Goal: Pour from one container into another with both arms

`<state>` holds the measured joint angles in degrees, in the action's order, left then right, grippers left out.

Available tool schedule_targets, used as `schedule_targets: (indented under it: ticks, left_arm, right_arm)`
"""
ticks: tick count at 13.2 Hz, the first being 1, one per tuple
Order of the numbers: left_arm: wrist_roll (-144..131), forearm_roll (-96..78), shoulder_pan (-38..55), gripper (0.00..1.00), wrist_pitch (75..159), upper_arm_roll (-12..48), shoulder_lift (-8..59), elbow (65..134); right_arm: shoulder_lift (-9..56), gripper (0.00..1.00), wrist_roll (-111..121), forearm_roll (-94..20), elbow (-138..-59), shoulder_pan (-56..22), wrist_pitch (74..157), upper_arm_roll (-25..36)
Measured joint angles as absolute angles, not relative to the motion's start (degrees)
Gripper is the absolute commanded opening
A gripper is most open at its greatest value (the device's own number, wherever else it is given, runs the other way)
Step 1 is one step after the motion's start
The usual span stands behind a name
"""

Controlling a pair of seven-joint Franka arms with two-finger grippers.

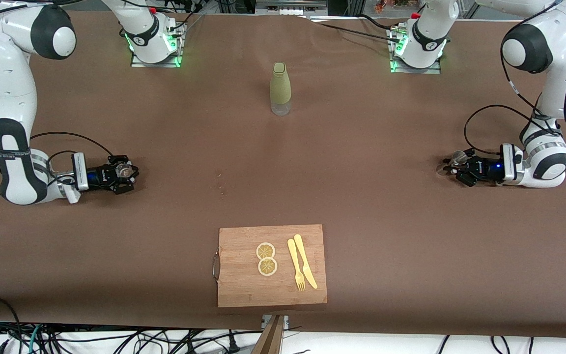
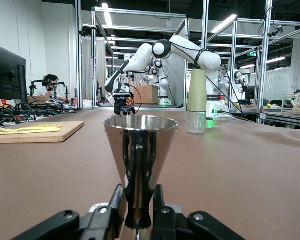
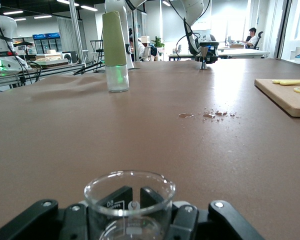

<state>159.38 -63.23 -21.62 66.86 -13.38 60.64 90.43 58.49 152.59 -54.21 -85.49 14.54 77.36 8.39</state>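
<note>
While both arms rest low at opposite ends of a brown table (image 1: 361, 162), each holds a small vessel just above or on the surface. The left pincer (image 1: 452, 167), at the left arm's end of the table, is closed narrowly on the stem of a shiny metal cone-shaped cup (image 2: 140, 150), whose wide mouth faces up in the left wrist view. The right pincer (image 1: 128, 176), at the right arm's end of the table, is closed around a small clear glass beaker (image 3: 129, 197) with a pouring lip; the beaker stands upright between the fingers (image 3: 187, 220).

Between the two arm bases, far from the front camera, an olive-green bottle (image 1: 280, 88) stands upright with a clear lower part. It is well apart from both pincers.

Near the front camera, midway along the table, lies a wooden cutting board (image 1: 271, 265) with a metal handle at the edge toward the right arm's end. On the board sit two lemon slices (image 1: 266, 258), touching each other, and beside them a yellow fork (image 1: 296, 265) and a yellow knife (image 1: 305, 260) lying side by side.

A few small wet spots (image 3: 207, 114) mark the table between the bottle and the board.
</note>
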Motion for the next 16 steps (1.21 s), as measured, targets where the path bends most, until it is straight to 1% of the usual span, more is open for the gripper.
schedule_targets:
  ticks: [1, 3, 4, 7, 10, 13, 14, 16]
  left_arm:
    - [159.4, -63.2, -21.6, 1.0, 66.9, -13.4, 60.6, 90.4]
    - [159.2, -63.2, -21.6, 1.0, 66.9, -13.6, 60.7, 89.8]
    - [158.5, -62.4, -21.6, 1.0, 66.9, -13.9, 60.6, 88.5]
    - [154.9, -56.6, -21.6, 1.0, 67.6, -16.0, 60.5, 82.6]
    - [144.8, -51.2, -21.5, 1.0, 67.6, -16.7, 60.0, 80.2]
    - [126.7, -46.6, -19.6, 1.0, 67.7, -16.6, 57.9, 76.2]
    - [119.3, -45.4, -18.5, 1.0, 67.7, -16.6, 56.7, 74.6]
    - [103.9, -42.8, -16.0, 1.0, 67.7, -16.6, 53.5, 72.8]
  right_arm:
    - [58.5, 0.27, 152.6, -54.2, -85.5, 14.5, 77.4, 8.4]
    - [58.6, 0.34, 152.6, -54.2, -85.5, 14.6, 77.4, 8.6]
    - [58.6, 0.37, 152.6, -54.2, -85.5, 14.6, 77.4, 8.7]
    - [58.6, 0.41, 152.7, -54.2, -85.5, 14.6, 77.3, 9.1]
    - [58.6, 0.52, 152.8, -54.2, -85.5, 14.7, 77.3, 9.5]
    - [58.6, 0.75, 153.6, -54.2, -85.5, 14.7, 77.3, 9.8]
    - [58.7, 0.98, 153.8, -54.2, -85.5, 14.7, 77.3, 9.8]
    - [58.7, 1.0, 154.2, -54.2, -85.5, 14.7, 77.3, 9.8]
